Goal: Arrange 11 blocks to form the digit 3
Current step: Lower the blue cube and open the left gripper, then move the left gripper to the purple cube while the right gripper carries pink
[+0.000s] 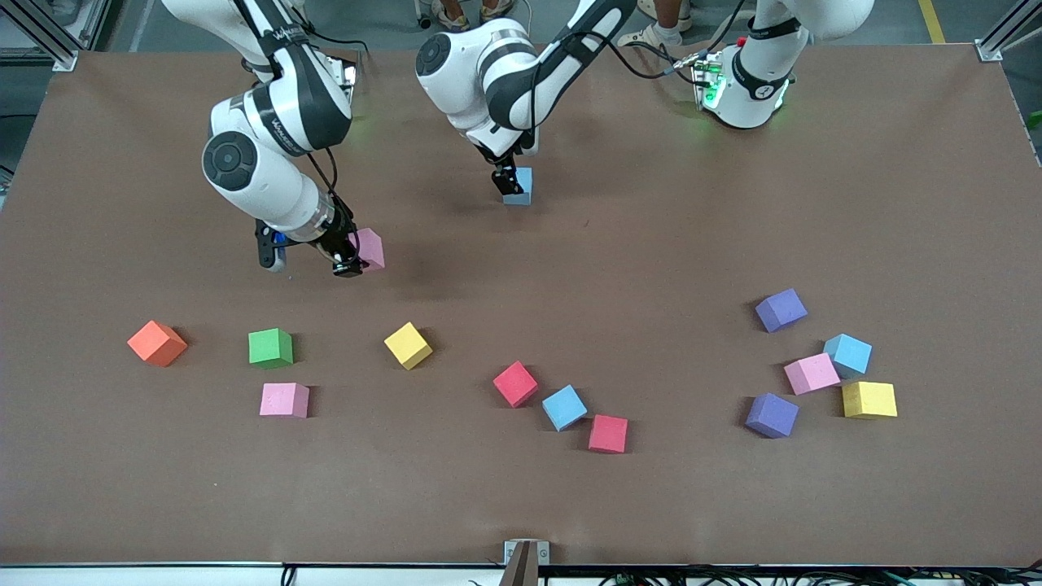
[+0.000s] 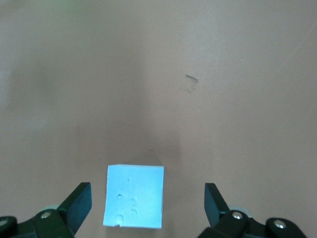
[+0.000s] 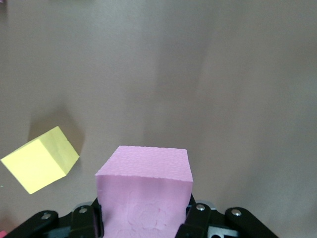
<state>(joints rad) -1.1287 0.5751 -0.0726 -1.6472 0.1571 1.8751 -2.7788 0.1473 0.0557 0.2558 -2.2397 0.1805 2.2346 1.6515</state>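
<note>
The left end effector (image 1: 506, 184) hangs low over the surface (image 1: 651, 244), its fingers (image 2: 77, 204) spread wide on either side of a light blue block (image 2: 133, 196) that rests on the surface untouched by either pad, near the robots' bases. The right end effector (image 1: 348, 262), over a spot toward the right arm's end of the surface from that blue block, is clamped tight on a pink block (image 3: 144, 191), carried clear of the surface. No part of the digit 3 stands yet beyond that single blue cube, so the work appears to be at its opening: the first cube looks set down, the second is on its way. The next move likely calls for bringing the pink block down flush against the blue one, edges squared, while the left arm lifts clear. The remaining blocks lie loose nearer the front camera than the blue block: a yellow block (image 1: 408, 345), a green block (image 1: 270, 347), an orange cube (image 1: 157, 343) and others, with a cluster toward the left arm's end. The only writing visible is a maker's mark on the right arm's casing (image 1: 286, 34), too small to read with confidence.
</note>
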